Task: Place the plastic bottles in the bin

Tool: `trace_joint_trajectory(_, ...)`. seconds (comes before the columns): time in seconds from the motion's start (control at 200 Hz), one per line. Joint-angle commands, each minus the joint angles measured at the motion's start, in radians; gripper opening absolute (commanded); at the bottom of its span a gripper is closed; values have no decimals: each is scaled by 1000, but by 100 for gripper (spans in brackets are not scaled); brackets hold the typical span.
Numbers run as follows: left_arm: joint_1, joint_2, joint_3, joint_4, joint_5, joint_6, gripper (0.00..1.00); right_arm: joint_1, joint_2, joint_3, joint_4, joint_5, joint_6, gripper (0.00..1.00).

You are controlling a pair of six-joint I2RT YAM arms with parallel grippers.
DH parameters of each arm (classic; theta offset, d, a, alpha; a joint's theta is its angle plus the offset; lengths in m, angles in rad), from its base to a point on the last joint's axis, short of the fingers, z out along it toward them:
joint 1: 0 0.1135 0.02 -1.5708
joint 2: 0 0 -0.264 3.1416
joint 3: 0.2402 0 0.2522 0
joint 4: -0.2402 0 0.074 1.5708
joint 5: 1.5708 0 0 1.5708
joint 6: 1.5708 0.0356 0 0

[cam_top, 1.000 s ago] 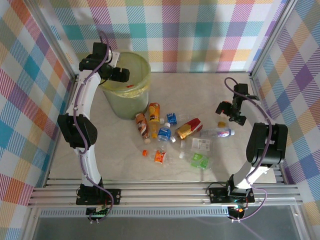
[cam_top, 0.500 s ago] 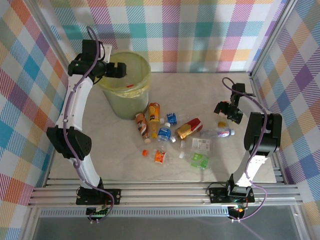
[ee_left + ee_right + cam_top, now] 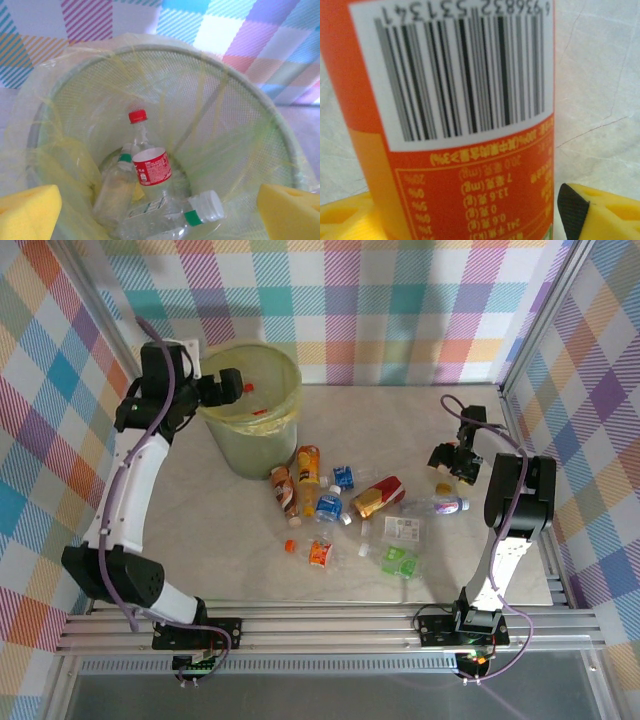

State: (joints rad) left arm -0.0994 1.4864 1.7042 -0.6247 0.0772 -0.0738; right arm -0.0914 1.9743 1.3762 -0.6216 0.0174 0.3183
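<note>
The bin [image 3: 247, 445], pale green with a yellow bag over its rim [image 3: 165, 47], stands at the far left. My left gripper [image 3: 229, 388] [image 3: 160, 214] hovers open over it with nothing between its yellow pads [image 3: 30, 212]. Inside lie clear plastic bottles, one with a red label [image 3: 151, 169] and one with a white cap [image 3: 209, 205]. Several more bottles lie mid-table, among them an orange one [image 3: 309, 470] and a red-and-yellow one [image 3: 377, 497]. At the right, my right gripper [image 3: 453, 461] [image 3: 467, 215] is open around an orange-labelled bottle [image 3: 465, 100] [image 3: 443, 487] lying on its side, with a sliver of gap at the right pad [image 3: 592, 212].
A clear bottle with a purple label [image 3: 438, 505] lies just near of the right gripper. A green-labelled bottle [image 3: 398, 560] and a small orange one [image 3: 319, 553] lie nearer the front. Checked walls enclose the table on three sides.
The left arm has swung back to the left while its open gripper stays over the bin. The right gripper's jaws have narrowed around the orange-labelled bottle.
</note>
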Motion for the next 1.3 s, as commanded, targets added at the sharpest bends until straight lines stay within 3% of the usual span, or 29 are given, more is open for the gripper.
trace_joint_trajectory(0.0,7,-93,-81,112,-21,-110,100,-5,20,22,-11,-2,-16,78)
trace_joint_trajectory(0.27,7,-224,-292,239,16,-288,100,-2,27,23,15,-7,-43,54)
trace_joint_trajectory(0.515,7,-289,-363,248,11,-337,100,-1,-29,74,26,3,-96,40)
trace_joint_trajectory(0.845,5,-357,-449,299,65,-397,100,85,-237,159,17,-51,-121,35)
trace_joint_trajectory(1.295,-82,-374,-558,424,146,-447,100,283,-450,79,147,-310,-55,35)
